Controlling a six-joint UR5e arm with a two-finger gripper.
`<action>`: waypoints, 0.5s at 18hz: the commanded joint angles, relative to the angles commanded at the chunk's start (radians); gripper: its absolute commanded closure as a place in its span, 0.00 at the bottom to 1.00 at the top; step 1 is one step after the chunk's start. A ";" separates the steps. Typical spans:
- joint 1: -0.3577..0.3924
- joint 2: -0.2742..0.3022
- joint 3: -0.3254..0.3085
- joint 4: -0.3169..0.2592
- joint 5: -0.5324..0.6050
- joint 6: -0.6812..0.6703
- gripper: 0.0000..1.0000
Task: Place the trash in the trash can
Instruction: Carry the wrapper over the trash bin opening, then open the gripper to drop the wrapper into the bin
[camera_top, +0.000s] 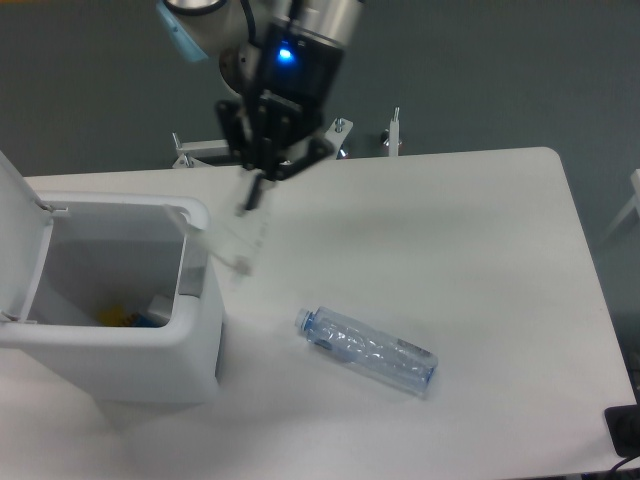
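Clear crinkled plastic bottle (366, 347), matt table (480, 250)

You see the gripper (258, 190) up in the air, pinching a blurry white wrapper (232, 243) that hangs just beside the trash can (150, 360) rim; the lid (17, 215) stands open; a clear bottle (366, 351) lies on the white table (480, 250), well apart.
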 joint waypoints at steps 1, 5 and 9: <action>-0.014 -0.003 0.000 0.000 0.000 0.003 1.00; -0.090 -0.024 0.000 0.000 -0.009 0.011 0.80; -0.124 -0.069 0.002 0.047 -0.017 -0.003 0.04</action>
